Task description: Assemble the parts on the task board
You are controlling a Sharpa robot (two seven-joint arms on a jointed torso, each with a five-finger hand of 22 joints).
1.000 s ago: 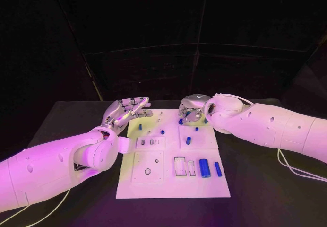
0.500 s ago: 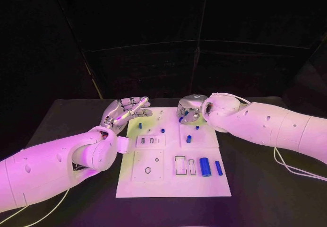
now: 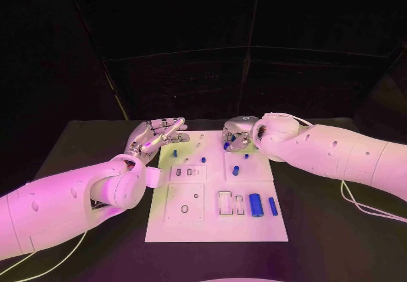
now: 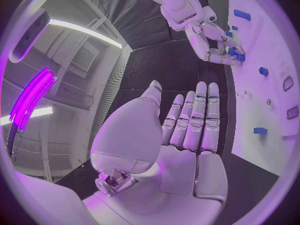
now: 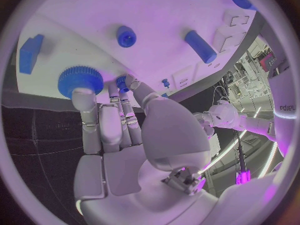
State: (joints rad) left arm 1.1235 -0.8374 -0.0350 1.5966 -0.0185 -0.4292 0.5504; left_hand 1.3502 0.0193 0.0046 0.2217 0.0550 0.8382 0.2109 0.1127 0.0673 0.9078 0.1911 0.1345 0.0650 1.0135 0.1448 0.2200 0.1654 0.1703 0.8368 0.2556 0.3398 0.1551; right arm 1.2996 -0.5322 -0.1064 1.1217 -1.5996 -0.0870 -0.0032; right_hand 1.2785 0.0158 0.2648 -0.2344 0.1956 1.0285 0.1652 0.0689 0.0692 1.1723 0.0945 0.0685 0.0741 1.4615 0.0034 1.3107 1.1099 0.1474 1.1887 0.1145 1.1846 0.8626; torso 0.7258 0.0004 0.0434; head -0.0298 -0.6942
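At the task board's [image 3: 216,229] far edge | right hand [image 3: 237,136] pinches a small blue part [image 5: 122,83] | left hand [image 3: 155,137] flat, fingers straight, holding nothing.

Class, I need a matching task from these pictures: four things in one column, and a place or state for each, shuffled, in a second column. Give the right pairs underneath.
Things
1. left hand
2. right hand
3. large blue cylinder
4. task board

Places or states
A. lies flat in the middle of the black table
B. fingers straight and apart, holding nothing, beside the board's far left corner
C. fingertips on a small blue part at the board's far edge
D. lies on the board's near right part

Pairs: 1-B, 2-C, 3-D, 4-A
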